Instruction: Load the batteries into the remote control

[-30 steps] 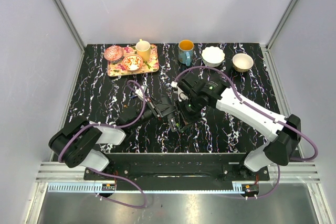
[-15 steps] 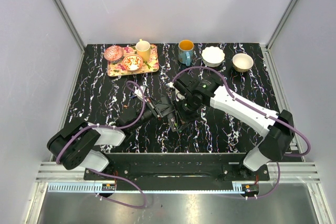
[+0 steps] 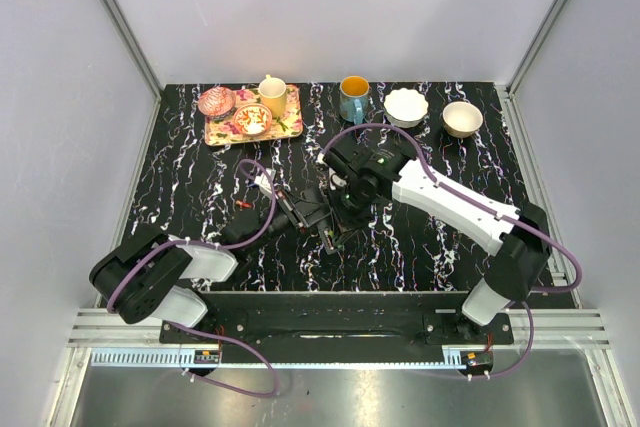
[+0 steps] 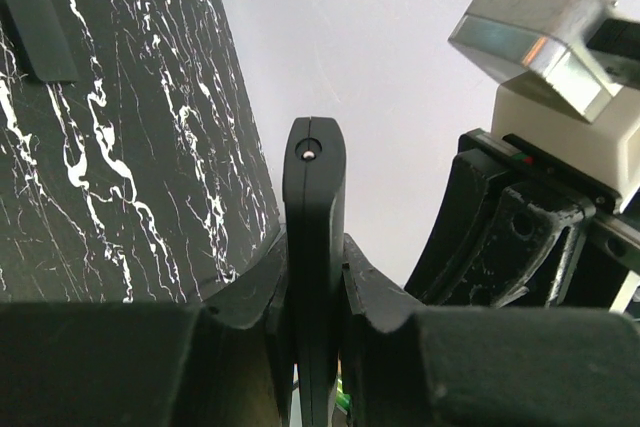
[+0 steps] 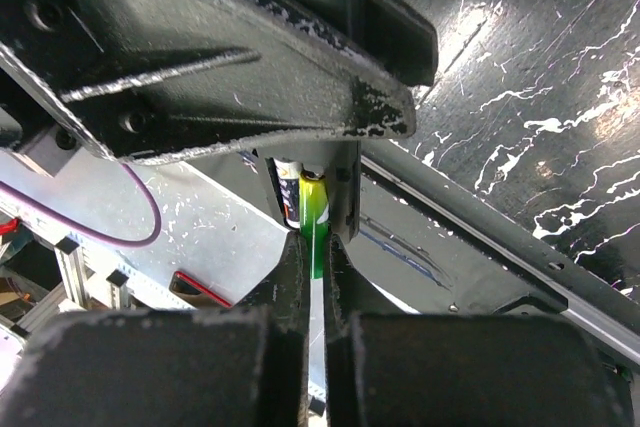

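Over the middle of the black bench (image 3: 200,197), holding the thin black remote (image 4: 313,247) up tight between the left fingers (image 4: 245,292) and pinching a small green battery (image 5: 314,209) in the right fingers (image 5: 288,282), right at the remote.

Left gripper (image 4: 315,277) with remote (image 4: 314,177) and right gripper (image 5: 314,257) with battery (image 5: 313,209) are crowding the middle of the desk (image 3: 200,177), tip to tip. Tray (image 3: 287,125), mug (image 3: 352,99) and bowls (image 3: 406,105) are lining the far edge. Bare surface is showing right of the arms.
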Robot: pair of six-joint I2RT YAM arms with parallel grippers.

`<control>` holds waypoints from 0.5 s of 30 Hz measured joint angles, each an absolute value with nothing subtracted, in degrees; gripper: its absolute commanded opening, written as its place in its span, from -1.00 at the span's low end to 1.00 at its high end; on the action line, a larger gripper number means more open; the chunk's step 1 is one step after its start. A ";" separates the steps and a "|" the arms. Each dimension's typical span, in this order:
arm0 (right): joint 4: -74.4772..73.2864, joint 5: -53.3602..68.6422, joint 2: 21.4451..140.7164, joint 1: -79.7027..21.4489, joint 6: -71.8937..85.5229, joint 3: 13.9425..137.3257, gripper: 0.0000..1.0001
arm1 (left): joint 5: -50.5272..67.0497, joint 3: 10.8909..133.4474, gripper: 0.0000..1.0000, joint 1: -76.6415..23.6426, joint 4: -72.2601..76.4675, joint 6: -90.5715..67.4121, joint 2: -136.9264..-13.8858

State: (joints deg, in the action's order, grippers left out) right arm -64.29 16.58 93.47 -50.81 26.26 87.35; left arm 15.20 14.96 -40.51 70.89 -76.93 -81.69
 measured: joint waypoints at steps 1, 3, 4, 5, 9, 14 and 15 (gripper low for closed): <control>-64.27 16.47 93.67 -50.81 26.26 87.57 -1.00 | 15.18 14.85 -1.00 -40.53 70.87 -77.03 -81.69; -64.20 16.14 94.04 -50.85 26.26 87.90 -1.00 | 15.03 14.68 -1.00 -40.58 70.87 -77.08 -81.69; -64.20 16.08 94.17 -50.92 26.26 87.92 -1.00 | 14.92 14.55 -1.00 -40.58 70.85 -77.12 -81.69; -64.23 16.08 94.32 -50.94 26.26 87.96 -1.00 | 14.85 14.46 -1.00 -40.58 70.85 -77.17 -81.69; -64.20 15.92 94.98 -50.98 26.26 87.96 -1.00 | 14.63 14.39 -1.00 -40.58 70.63 -77.23 -81.69; -64.18 15.46 95.35 -51.07 26.26 87.96 -0.76 | 14.22 14.00 -1.00 -40.58 70.37 -77.78 -81.67; -64.16 15.40 95.44 -51.13 26.24 87.96 -0.72 | 14.09 13.89 -1.00 -40.60 70.37 -77.89 -81.67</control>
